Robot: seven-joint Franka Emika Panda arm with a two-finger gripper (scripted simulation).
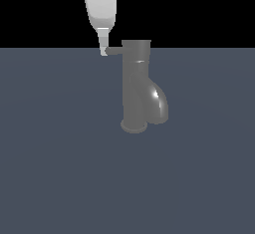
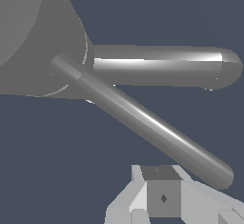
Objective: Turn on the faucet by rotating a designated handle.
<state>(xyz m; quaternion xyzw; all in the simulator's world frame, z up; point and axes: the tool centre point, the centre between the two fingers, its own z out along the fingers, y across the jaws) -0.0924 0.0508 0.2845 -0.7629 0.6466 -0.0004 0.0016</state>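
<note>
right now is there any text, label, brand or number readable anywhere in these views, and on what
None: no readable text in either view.
The faucet and its handle are plain glossy grey metal, with no brand or marking.
The gripper is plain white and grey; in the wrist view a fingertip pad carries a small dark diamond-shaped mark, which is not a letter or number.
The floor is bare blue-grey.

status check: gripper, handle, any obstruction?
Gripper at the handle tip, jaw state unclear. Faucet upright, spout on exterior view's right. Nothing in the way.
</note>
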